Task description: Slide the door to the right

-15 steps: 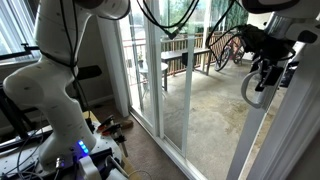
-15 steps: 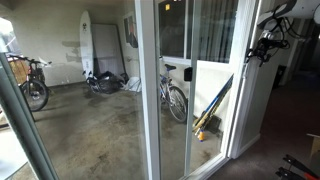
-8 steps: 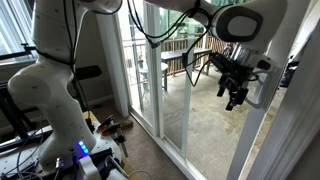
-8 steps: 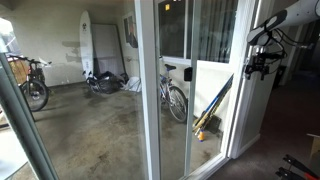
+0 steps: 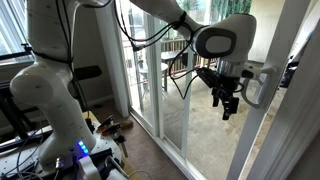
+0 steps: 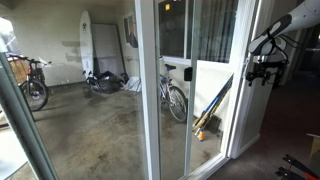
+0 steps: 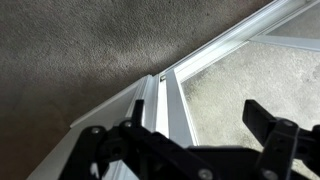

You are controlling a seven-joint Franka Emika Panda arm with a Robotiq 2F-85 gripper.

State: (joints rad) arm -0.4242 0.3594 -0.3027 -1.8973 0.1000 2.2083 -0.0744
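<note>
Clearly claw [image 5: 226, 108] spread wide, empty, hanging near the door [image 6: 150, 100], touching nothing

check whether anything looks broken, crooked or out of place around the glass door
Nothing stands out. The tall white-framed glass sliding door stands upright with no crack that shows, its white floor track runs straight, and the black claw hangs open near the door's edge.

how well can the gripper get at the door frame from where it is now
Probably yes. The gripper hangs open right beside the door, at its white frame, and nothing stands between them. Contact cannot be told.
</note>
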